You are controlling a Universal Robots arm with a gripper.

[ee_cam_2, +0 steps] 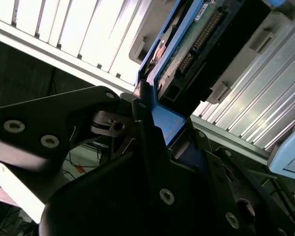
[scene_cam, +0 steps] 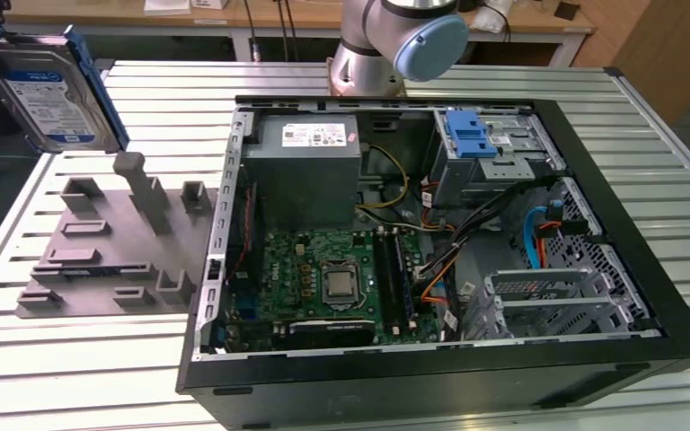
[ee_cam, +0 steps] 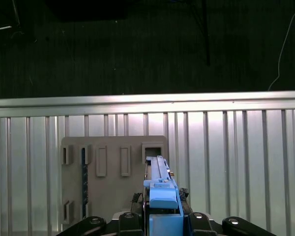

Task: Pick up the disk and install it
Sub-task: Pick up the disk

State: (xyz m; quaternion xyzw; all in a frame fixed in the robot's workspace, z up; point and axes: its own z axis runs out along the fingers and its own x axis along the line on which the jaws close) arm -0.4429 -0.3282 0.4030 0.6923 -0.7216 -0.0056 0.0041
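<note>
The disk (scene_cam: 53,97) sits clamped edge-on inside the pincer (ee_cam: 163,209)

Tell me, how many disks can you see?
1. The disk is in the gripper, held up at the exterior view's left. More could hide inside the computer case.

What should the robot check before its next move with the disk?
1. Disk held by the gripper: ok, clamped on its blue edge.
2. Disk lifted off the grey holder: ok, it is up in the air.
3. Computer case open on top: ok.
4. Drive cage has a free slot: cannot tell.
5. Cables out of the way beside the cage: cannot tell.
</note>
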